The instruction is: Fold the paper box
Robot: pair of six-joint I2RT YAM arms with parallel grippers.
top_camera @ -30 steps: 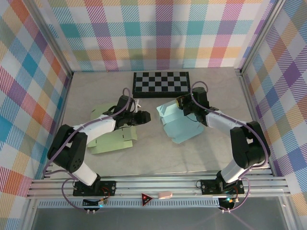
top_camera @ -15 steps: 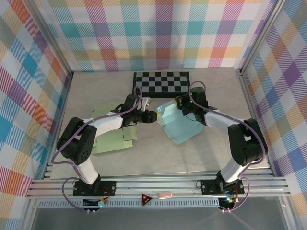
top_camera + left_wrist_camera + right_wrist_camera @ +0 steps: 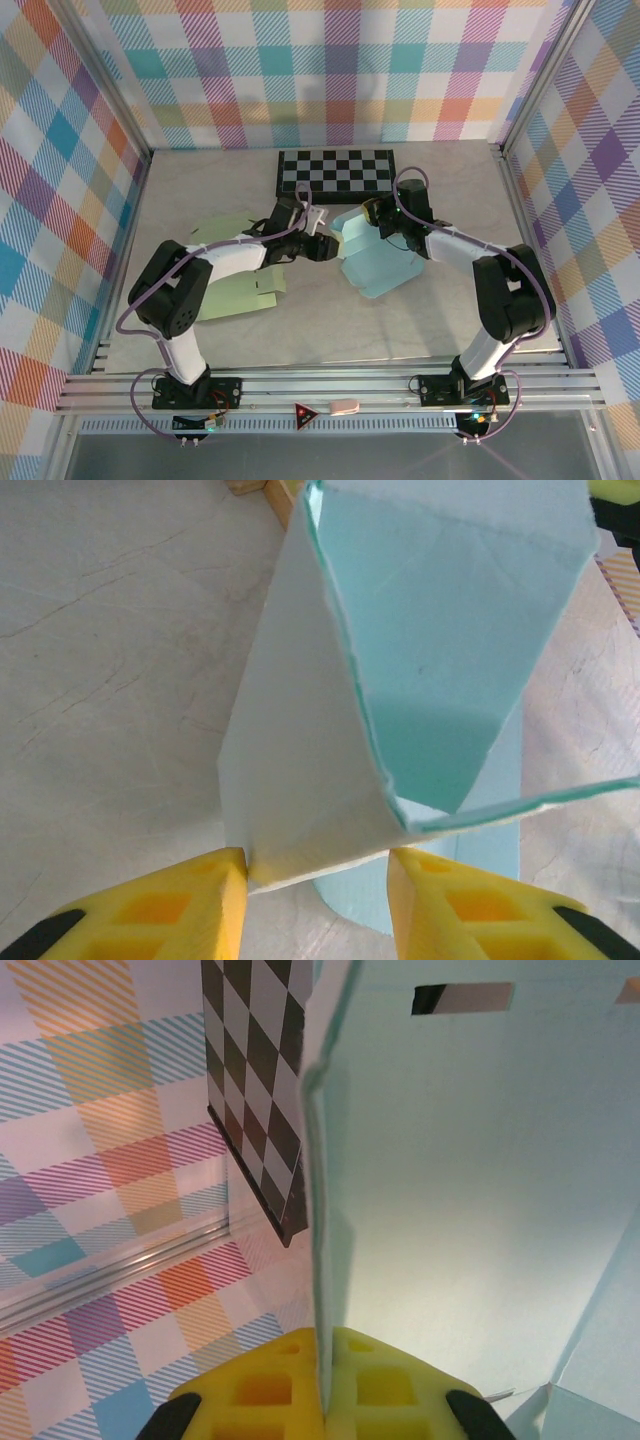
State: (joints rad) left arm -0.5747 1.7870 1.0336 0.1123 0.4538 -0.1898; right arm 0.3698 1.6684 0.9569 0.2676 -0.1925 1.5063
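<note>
Blue paper box point(image 3: 378, 262) mid-fold, sitting right of centre on the counter point(image 3: 300, 330)
Right pincer point(image 3: 325, 1338) is pinched tight on the thin edge of a raised wall, on the far side of the box near the checkerboard point(image 3: 337, 171). Left pincer point(image 3: 318, 872) is partly open, with a yellow finger on either side of an upright flap's lower corner, on the box's left.

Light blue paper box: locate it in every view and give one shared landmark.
Top external: light blue paper box centre right, between the left gripper and right gripper.
Left wrist: upper centre and right, a folded corner between the yellow fingers.
Right wrist: right half, its edge pinched in the shut right gripper.
Landmark: the checkerboard, behind the box from above, left of it at the right wrist.
</note>
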